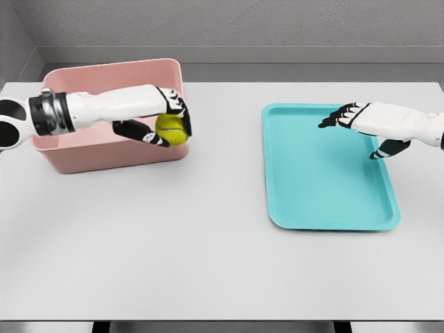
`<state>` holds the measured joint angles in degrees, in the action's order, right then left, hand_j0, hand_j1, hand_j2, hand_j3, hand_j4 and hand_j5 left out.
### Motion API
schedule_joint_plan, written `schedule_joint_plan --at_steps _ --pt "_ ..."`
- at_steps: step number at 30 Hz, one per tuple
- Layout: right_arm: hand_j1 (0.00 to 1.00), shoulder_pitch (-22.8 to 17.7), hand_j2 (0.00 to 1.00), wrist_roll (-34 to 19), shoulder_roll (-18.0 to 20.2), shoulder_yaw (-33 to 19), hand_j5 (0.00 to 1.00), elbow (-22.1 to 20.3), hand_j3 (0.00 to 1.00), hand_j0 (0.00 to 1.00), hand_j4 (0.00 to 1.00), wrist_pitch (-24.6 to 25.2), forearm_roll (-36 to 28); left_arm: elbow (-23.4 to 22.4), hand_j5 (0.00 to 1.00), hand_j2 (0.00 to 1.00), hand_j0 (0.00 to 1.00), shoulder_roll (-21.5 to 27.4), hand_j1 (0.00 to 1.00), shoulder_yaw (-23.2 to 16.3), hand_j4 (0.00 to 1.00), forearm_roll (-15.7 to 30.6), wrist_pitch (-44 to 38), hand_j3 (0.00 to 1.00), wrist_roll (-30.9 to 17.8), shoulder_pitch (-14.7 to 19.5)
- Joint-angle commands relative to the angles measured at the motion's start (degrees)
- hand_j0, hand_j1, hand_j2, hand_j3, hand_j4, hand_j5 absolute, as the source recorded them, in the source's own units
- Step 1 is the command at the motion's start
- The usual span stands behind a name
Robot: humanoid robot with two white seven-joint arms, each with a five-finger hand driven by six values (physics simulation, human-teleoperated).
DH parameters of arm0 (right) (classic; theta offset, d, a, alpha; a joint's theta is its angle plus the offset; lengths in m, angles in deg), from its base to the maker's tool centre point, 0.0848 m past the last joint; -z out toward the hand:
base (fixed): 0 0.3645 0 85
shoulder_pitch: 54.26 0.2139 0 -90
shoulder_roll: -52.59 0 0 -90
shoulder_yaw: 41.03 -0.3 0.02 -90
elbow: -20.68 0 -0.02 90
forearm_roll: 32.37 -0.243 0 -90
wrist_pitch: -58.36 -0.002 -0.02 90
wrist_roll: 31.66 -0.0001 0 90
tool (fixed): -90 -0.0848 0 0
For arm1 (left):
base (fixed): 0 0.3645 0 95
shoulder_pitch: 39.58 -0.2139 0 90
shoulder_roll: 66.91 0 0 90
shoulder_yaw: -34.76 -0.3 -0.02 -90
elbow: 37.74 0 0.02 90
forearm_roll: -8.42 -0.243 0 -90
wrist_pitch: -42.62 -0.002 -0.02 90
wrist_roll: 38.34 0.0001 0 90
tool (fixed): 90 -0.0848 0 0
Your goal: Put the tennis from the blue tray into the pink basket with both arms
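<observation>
One tennis ball (pixel 171 128) sits clasped in the curled fingers of the left hand (pixel 165 119) at the right wall of the pink basket (pixel 111 156), just right of its opening, while the right hand (pixel 368 125) hovers spread-fingered, holding nothing, over the blue tray (pixel 326 208).

Bright, even, sharp render; soft faint shadows, no glare or blur.

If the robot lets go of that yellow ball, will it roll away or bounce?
The tennis ball is round, so on the flat table it would probably roll. The left hand holds it by the pink basket, whose walls would likely stop it. It looks small and fuzzy, so it's probably light and a bit bouncy.
</observation>
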<state>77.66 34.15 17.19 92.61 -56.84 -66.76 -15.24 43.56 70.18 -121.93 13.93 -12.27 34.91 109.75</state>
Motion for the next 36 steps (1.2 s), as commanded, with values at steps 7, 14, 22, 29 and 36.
schedule_joint_plan --at_steps 7,14,22,29,36 --pt "1.0 0.0 1.0 0.0 0.1 0.0 1.0 0.0 1.0 1.0 1.0 0.1 -0.3 -0.2 0.52 0.52 0.52 1.0 0.52 1.3 0.52 0.5 -0.1 0.52 0.0 -0.1" --pt "1.0 0.0 1.0 0.0 0.1 0.0 1.0 0.0 1.0 1.0 1.0 0.1 -0.3 -0.4 0.52 0.52 0.52 1.2 0.52 1.7 0.52 0.5 -0.1 0.52 0.0 -0.2" --pt "1.0 0.1 1.0 0.0 0.1 0.0 1.0 0.0 1.0 1.0 1.0 0.1 -0.3 -1.7 0.52 0.52 0.52 1.3 0.52 2.4 0.52 0.5 -0.1 0.52 0.0 -0.3" --pt "1.0 0.8 1.0 0.0 0.1 -0.1 1.0 -0.2 1.0 1.0 1.0 0.1 -0.4 -3.9 0.52 0.52 0.52 1.3 0.52 2.8 0.52 0.5 -0.1 0.52 0.0 -0.5" --pt "1.0 0.6 1.0 0.0 0.2 0.0 1.0 -0.1 1.0 1.0 1.0 0.1 -0.4 -4.7 0.52 0.52 0.52 1.5 0.52 3.6 0.52 0.5 -0.1 0.52 0.0 -0.8"
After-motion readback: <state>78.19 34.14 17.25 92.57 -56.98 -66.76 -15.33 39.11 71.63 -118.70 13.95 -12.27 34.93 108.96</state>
